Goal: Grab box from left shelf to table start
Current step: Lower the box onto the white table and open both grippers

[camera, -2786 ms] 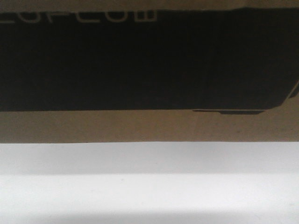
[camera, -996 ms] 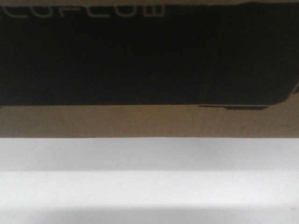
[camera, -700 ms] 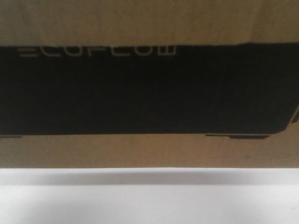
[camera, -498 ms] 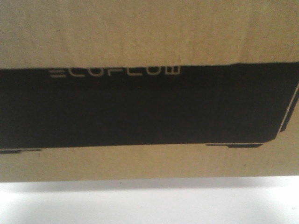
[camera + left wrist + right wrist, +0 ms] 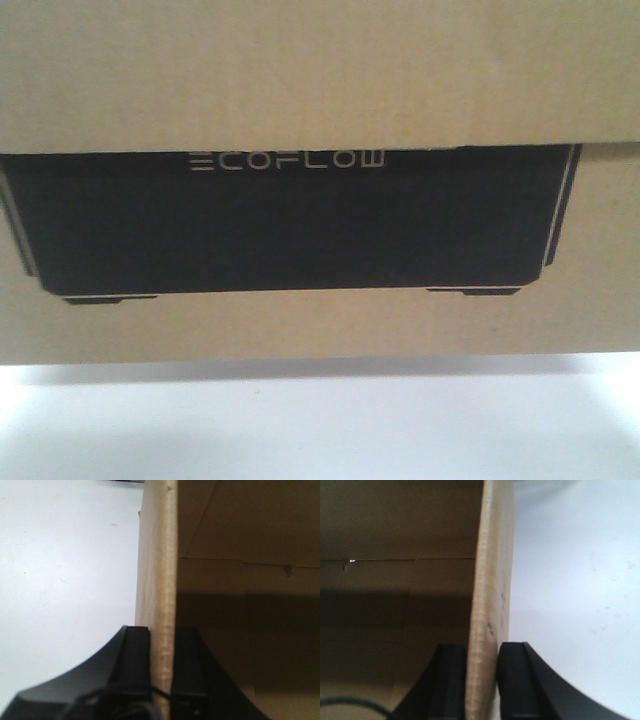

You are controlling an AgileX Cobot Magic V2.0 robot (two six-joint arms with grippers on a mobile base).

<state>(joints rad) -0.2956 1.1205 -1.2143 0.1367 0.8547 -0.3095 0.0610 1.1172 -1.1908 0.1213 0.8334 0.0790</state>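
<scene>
The box [image 5: 320, 80] fills the front view: brown corrugated cardboard with a black panel and pale ECOFLOW lettering. Its bottom edge is over the white table [image 5: 320, 430], casting a thin shadow there. In the left wrist view my left gripper [image 5: 162, 640] is shut on the box's left wall [image 5: 160, 570], one finger outside, one inside. In the right wrist view my right gripper [image 5: 484, 655] is shut on the box's right wall [image 5: 492, 570] the same way. The box's inside [image 5: 250, 605] is dark and looks empty. The left shelf is out of view.
White table top [image 5: 65, 580] shows beside the box's left wall, and more white table top [image 5: 570, 580] beside its right wall. Nothing else is in view but a bit of a dark object at the top edge of the left wrist view.
The box has dropped in the front view and drawn back: more bare cardboard shows above the lettering, both ends of the black panel are now visible, and the white strip below is narrower.
</scene>
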